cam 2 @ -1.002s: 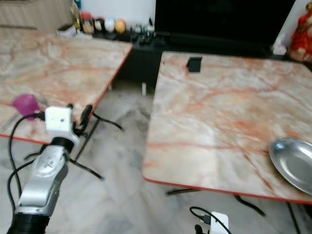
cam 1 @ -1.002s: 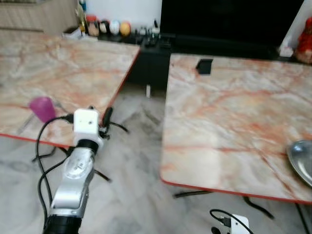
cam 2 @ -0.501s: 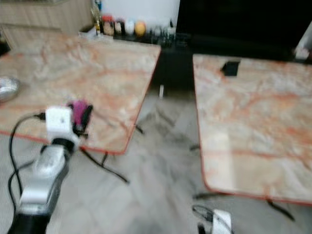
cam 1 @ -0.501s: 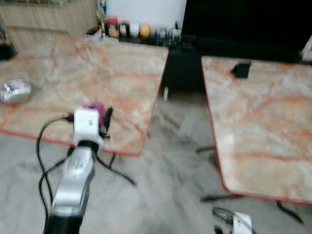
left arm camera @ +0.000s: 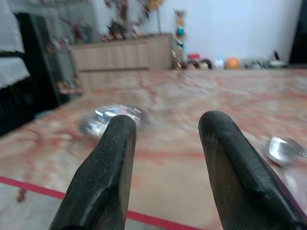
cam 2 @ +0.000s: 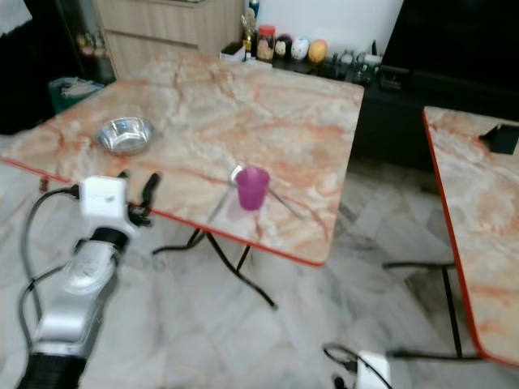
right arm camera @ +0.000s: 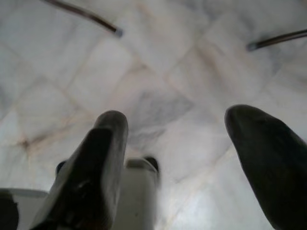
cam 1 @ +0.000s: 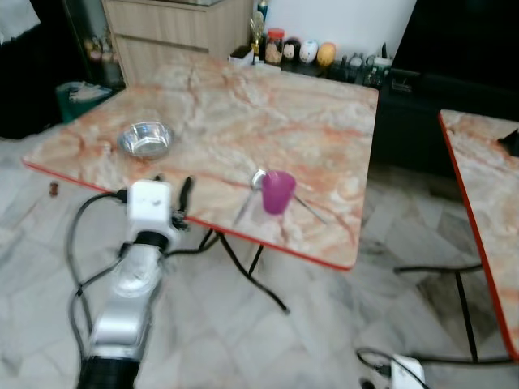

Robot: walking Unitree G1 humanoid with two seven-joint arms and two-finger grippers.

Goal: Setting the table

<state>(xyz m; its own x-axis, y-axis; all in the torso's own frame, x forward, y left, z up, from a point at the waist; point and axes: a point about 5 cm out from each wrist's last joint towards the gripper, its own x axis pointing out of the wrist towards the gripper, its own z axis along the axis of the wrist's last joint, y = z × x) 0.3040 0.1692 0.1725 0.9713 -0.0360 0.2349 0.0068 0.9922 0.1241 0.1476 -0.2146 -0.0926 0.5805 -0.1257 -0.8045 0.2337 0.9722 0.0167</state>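
Note:
A purple cup (cam 1: 278, 192) stands near the front right of the left marble table (cam 1: 243, 121). A spoon (cam 1: 258, 178) lies just left of the cup, and another thin utensil (cam 1: 309, 210) lies to its right. A steel bowl (cam 1: 144, 139) sits at the table's front left. My left gripper (cam 1: 172, 188) is raised at the table's front edge, between bowl and cup, open and holding nothing. In the left wrist view the bowl (left arm camera: 112, 117) and the spoon (left arm camera: 280, 149) lie beyond the fingers (left arm camera: 110, 158). My right gripper (right arm camera: 177, 129) hangs low over the floor, open.
A second marble table (cam 1: 486, 186) stands to the right across a floor gap, with a black object (cam 2: 503, 138) on it. Folding table legs (cam 1: 251, 275) and cables cross the tiled floor. Bottles and round ornaments (cam 1: 300, 53) line a dark stand behind. A wooden cabinet (cam 1: 178, 36) is at the back left.
The camera has swung left: the left table with bowl and cup now lies ahead, and the right table has slid to the edge. The left arm stays raised.

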